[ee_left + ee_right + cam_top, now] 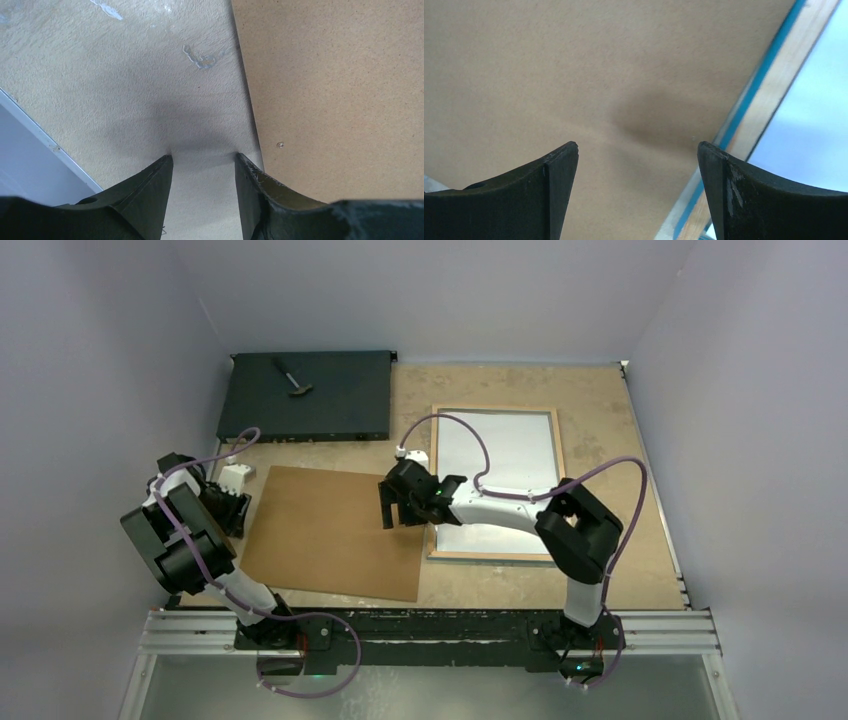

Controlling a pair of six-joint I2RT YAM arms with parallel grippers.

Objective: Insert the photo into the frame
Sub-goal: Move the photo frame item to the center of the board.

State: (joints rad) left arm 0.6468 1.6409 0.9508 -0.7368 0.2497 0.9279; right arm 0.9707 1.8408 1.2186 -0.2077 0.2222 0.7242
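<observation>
The frame (440, 480) lies back-up on the right half of the table, its bare wood rim around a pale whitish surface (495, 455). I cannot tell whether that surface is the photo's back; no printed picture shows. In the right wrist view the frame's blue edge (749, 105) and wood rim (774, 95) run past the right finger. My right gripper (397, 515) (638, 146) is open wide over the right edge of the brown backing panel (335, 530) (574, 65), holding nothing. My left gripper (233, 512) (203, 157) is open at the panel's left edge (340, 90), tips down at the bare table (125, 75).
A flat black box (305, 395) with a small tool (295, 380) on top lies at the back left. Grey walls close in the table on three sides. A metal rail (430, 630) carrying both arm bases runs along the near edge.
</observation>
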